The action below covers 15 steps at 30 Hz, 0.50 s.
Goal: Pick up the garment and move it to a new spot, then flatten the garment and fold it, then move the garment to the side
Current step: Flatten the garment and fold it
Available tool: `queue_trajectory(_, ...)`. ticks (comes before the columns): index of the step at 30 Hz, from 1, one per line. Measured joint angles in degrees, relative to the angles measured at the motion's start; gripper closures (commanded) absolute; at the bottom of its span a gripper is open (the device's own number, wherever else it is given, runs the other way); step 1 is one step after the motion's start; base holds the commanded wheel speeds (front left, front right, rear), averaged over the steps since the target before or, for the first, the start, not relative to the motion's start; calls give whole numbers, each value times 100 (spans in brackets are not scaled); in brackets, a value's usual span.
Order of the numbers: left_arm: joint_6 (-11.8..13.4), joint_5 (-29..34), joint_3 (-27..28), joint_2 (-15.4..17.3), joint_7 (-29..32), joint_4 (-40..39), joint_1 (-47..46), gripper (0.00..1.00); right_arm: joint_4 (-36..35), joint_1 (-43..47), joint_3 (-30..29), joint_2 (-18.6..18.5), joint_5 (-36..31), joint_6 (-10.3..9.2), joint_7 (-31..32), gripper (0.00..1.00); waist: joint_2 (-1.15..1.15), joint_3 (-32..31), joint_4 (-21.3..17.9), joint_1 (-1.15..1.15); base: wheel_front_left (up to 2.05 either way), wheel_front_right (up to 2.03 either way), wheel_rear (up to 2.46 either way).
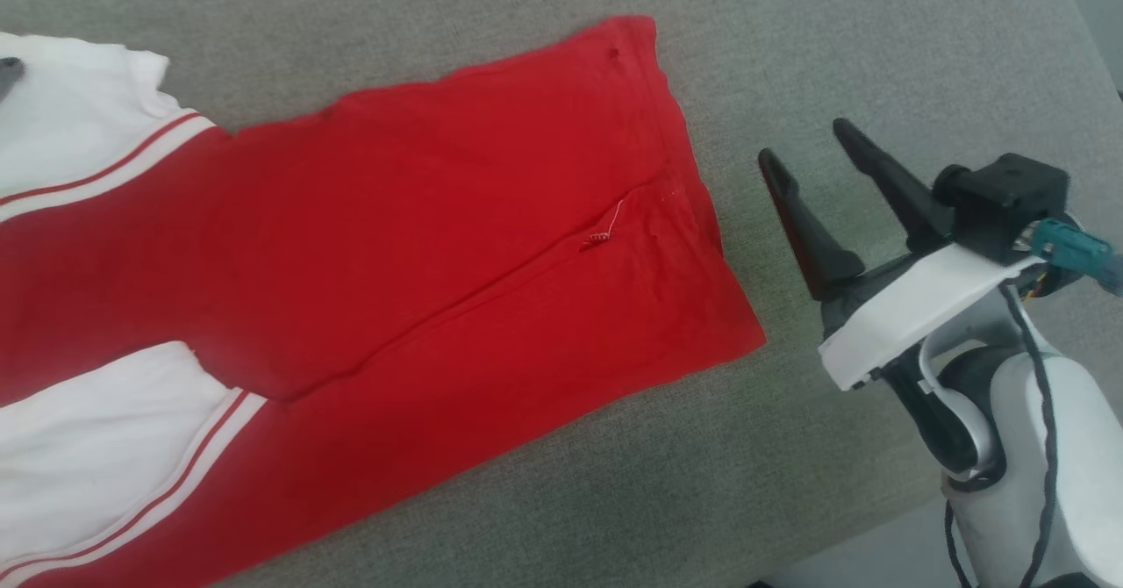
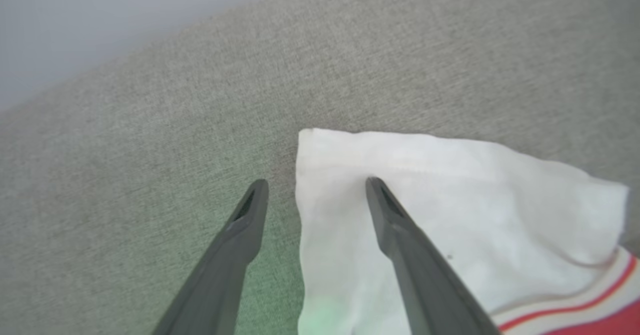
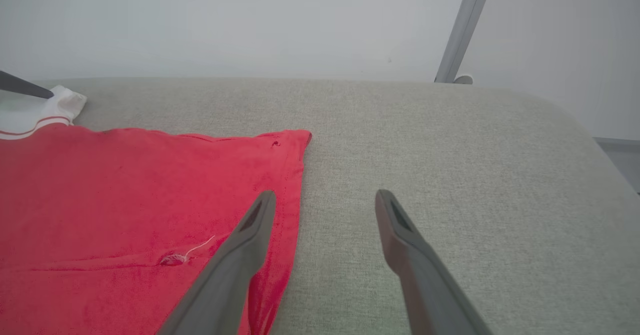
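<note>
Red shirt [image 1: 395,246] lies spread on the grey cushion [image 1: 877,35]. Soft, light and floppy, so I'd pinch corners, not the middle. My right claw [image 1: 804,141] is spread beside the hem [image 1: 693,211]; my left claw [image 2: 316,181] is spread over the white sleeve [image 2: 450,210] edge, gripping nothing.

Jaws of both arms wide apart.

Lighting is even and diffuse in all three views. Shadows are faint, with a thin dark line under the shirt [image 1: 421,246] hem. The white sleeve [image 1: 79,123] is near overexposed. The left wrist view is soft throughout, with a green tint (source unseen) on the cushion [image 2: 270,285] by the left gripper [image 2: 316,181]. The right wrist view bows the cushion's far edge.
</note>
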Motion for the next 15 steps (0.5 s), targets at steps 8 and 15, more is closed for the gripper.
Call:
queue_trajectory(8, 26, -74, -55, -280, 522, 613, -303, 100, 66, -168, 183, -56, 226, 0, 464, 0, 0, 232, -8, 0, 0, 0, 0)
queue_trajectory(15, 66, -132, -76, -668, 739, 750, -554, 100, 357, -849, 205, -148, 319, 0, 1161, 0, 0, 336, 225, 0, 0, 0, 0)
